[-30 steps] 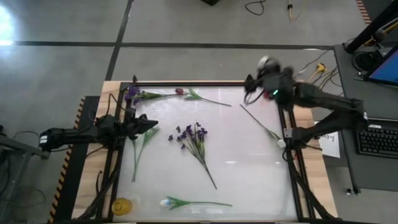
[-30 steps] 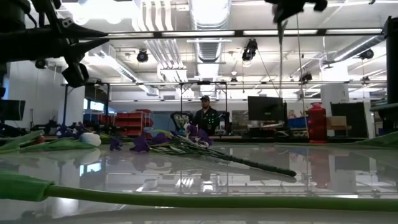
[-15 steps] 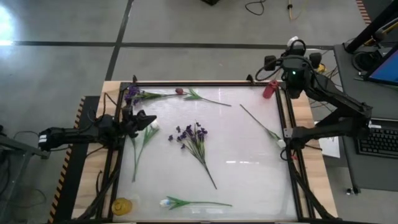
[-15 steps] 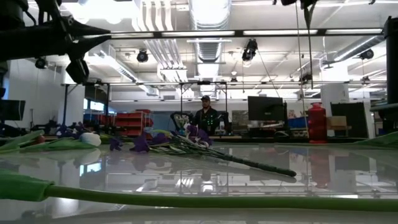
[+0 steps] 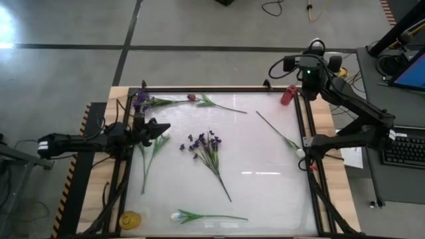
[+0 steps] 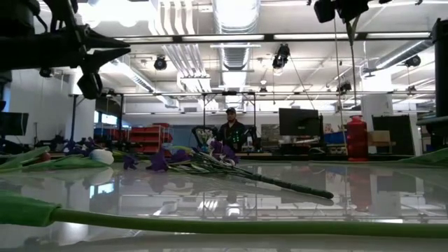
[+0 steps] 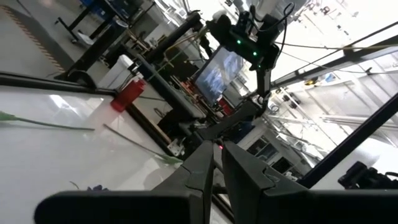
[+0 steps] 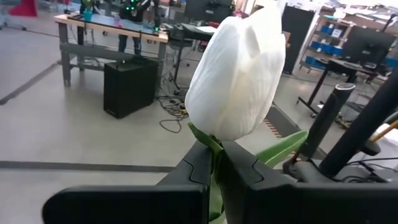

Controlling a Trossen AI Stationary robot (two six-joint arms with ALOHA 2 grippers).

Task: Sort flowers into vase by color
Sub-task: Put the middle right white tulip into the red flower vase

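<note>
Your right gripper (image 8: 214,163) had its fingers clamped on the stem of a white tulip (image 8: 236,71), raised beyond the tabletop's (image 5: 265,166) far right corner near the red vase (image 5: 287,95). Your left gripper (image 5: 158,130) hovered at the left edge, fingers together. A purple spray (image 5: 206,147) lay mid-tabletop, another white tulip (image 5: 199,216) along the near edge.

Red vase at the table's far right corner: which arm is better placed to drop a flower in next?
Right. The right gripper is shut on a white tulip and sits beside the red vase. The left gripper hovers over the table's left edge, holding nothing.
</note>
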